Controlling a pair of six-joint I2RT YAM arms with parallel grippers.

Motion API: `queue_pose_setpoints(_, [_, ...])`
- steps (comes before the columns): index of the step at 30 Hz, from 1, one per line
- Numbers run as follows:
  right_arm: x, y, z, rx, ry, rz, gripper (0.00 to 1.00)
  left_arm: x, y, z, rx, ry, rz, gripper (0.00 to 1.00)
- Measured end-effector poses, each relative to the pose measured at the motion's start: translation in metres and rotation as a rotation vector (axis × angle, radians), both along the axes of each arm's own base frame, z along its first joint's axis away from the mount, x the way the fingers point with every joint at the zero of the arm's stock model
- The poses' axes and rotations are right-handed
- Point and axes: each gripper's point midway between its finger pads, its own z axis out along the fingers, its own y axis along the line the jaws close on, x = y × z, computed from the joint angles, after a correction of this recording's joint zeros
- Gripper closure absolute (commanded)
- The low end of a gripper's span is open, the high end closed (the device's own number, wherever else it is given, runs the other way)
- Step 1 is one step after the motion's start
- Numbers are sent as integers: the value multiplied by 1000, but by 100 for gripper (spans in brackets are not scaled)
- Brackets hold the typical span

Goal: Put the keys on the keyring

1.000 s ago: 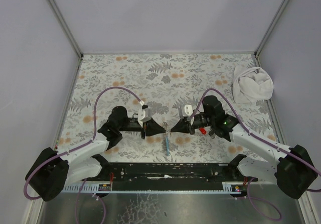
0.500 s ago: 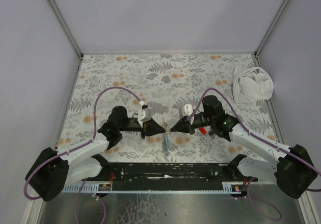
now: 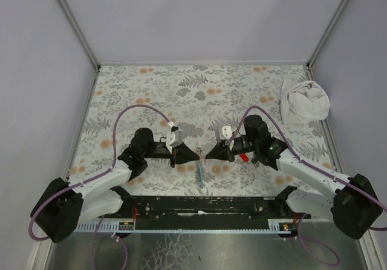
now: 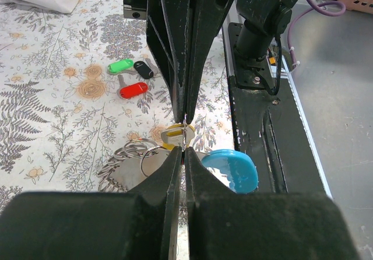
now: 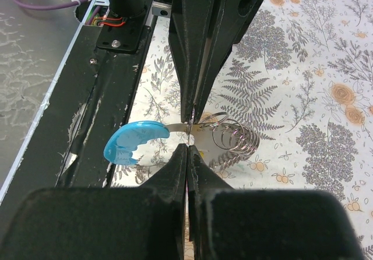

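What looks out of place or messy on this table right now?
Nothing looks spilled or broken. The only stray thing is a crumpled white cloth in the far right corner, apart from the keyring and the loose keys.

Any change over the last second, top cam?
Nothing visibly changed. The left gripper and right gripper stay tip to tip with jaws closed, meeting at the keyring. The red key, green key and black key lie loose on the table.
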Motion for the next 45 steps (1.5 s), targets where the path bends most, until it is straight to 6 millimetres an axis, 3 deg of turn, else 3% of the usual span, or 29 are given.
queue_pose_setpoints(26, [2,6,6,27,55,-12,100,4,-1,5,-12,-9,33,100])
queue_pose_setpoints(45, [8,4,0,-2,47,-54,100,10,-3,-1,40,-6,89,100])
